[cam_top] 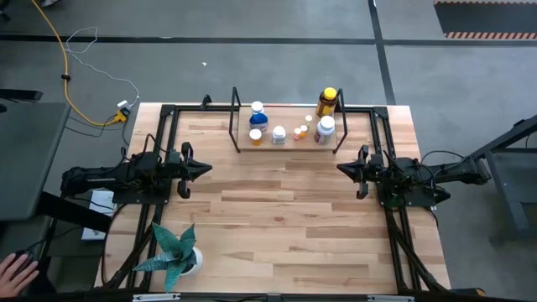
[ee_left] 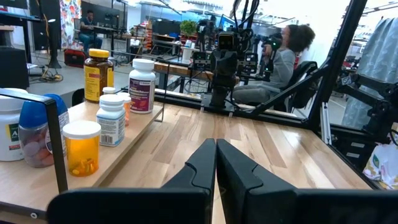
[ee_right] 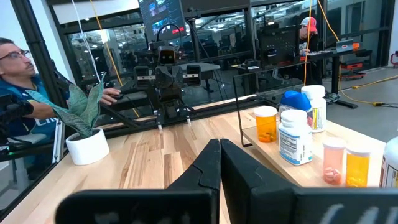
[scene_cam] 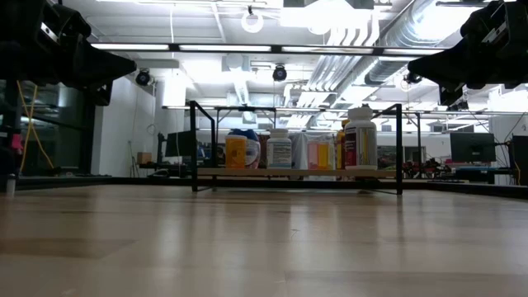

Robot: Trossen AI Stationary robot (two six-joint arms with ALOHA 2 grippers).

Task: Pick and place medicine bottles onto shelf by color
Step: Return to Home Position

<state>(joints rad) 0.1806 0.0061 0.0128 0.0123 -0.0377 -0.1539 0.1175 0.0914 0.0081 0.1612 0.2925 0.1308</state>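
hovering above the table (cam_top: 285, 218), well apart: left gripper (cam_top: 201, 169) and right gripper (cam_top: 344, 169), tips facing each other, both clenched on nothing. medicine bottles (cam_top: 278, 133) stand on the shelf (cam_top: 289, 113) at the far edge, amber bottle (cam_top: 327, 101) at its right end, blue-capped bottle (cam_top: 258, 116) left. potted plant (cam_top: 174, 247) near the front left corner.

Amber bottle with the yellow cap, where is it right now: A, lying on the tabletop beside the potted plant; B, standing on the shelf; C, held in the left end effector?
B: the amber bottle stands upright at one end of the shelf, beside a white bottle.
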